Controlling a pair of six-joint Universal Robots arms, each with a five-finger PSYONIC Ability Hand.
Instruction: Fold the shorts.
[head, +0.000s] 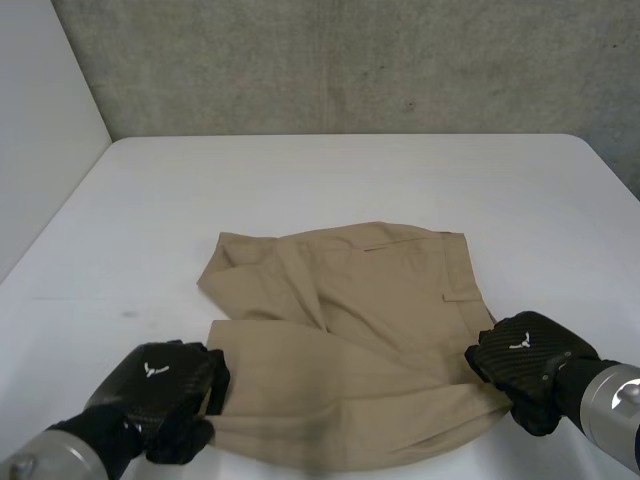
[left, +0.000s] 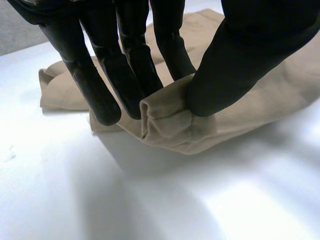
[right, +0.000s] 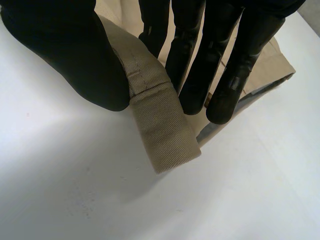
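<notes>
The left hand and right hand each pinch a near corner of the tan shorts, which lie toward the table's near edge. Lifting both corners evenly should keep the fold square.

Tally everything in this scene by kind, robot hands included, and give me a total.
Tan shorts: 1
Black robot hands: 2, left hand and right hand, both pinching the shorts
White table: 1
Total: 4
</notes>
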